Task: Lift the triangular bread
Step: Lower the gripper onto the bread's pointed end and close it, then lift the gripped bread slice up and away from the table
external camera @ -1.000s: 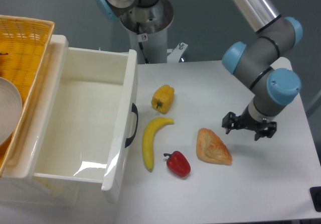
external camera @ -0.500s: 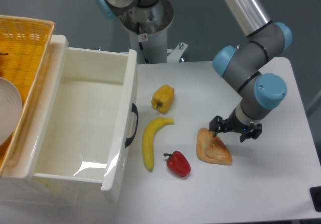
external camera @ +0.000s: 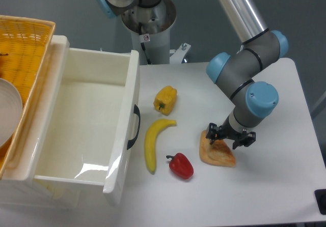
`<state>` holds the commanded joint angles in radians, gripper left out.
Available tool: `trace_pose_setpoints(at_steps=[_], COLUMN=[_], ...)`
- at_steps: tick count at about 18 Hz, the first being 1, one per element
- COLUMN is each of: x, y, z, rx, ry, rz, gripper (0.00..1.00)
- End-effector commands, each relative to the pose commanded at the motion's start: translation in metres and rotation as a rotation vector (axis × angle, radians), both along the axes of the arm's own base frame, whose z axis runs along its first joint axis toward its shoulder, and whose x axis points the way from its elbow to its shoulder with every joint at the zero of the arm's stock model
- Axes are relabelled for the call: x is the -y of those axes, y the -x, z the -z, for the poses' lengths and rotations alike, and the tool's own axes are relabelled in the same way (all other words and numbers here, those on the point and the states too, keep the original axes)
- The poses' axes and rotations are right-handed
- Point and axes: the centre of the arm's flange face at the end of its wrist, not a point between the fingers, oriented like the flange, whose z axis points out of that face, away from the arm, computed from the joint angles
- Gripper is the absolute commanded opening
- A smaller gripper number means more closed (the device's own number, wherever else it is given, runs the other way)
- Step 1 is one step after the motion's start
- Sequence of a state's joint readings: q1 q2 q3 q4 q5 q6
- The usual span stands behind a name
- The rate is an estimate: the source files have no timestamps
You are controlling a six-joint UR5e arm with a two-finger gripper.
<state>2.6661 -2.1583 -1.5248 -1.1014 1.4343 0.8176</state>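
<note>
The triangular bread (external camera: pixel 218 154) lies flat on the white table (external camera: pixel 265 186), right of the red pepper. It is golden-orange with a paler flaky top. My gripper (external camera: pixel 225 138) hangs straight over the bread's upper end, fingers pointing down and spread apart, one fingertip near the bread's top left corner and the other at its right edge. The jaws are open and hold nothing. The gripper hides the bread's upper part.
A red pepper (external camera: pixel 181 166), a banana (external camera: pixel 152 143) and a yellow bell pepper (external camera: pixel 165 99) lie left of the bread. A large white open bin (external camera: pixel 81 125) stands at the left, with a yellow wicker basket (external camera: pixel 23 49) beyond it.
My gripper has moved left and slightly down, from the bare table right of the bread to directly over the bread's upper end. The bread has not moved.
</note>
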Motion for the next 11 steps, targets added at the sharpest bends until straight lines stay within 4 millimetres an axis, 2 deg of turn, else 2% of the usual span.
trace_pose_setpoints(at_steps=[3,6,11], x=[-0.001,0.000,0.000], y=[0.001,0.005,0.024], z=[-0.003,-0.005,-0.025], rx=[-0.007,-0.013,-0.057], ry=[-0.004,-0.007,-0.031], rz=[0.002,0.000,0.021], gripper=[0.17,0.02,0.00])
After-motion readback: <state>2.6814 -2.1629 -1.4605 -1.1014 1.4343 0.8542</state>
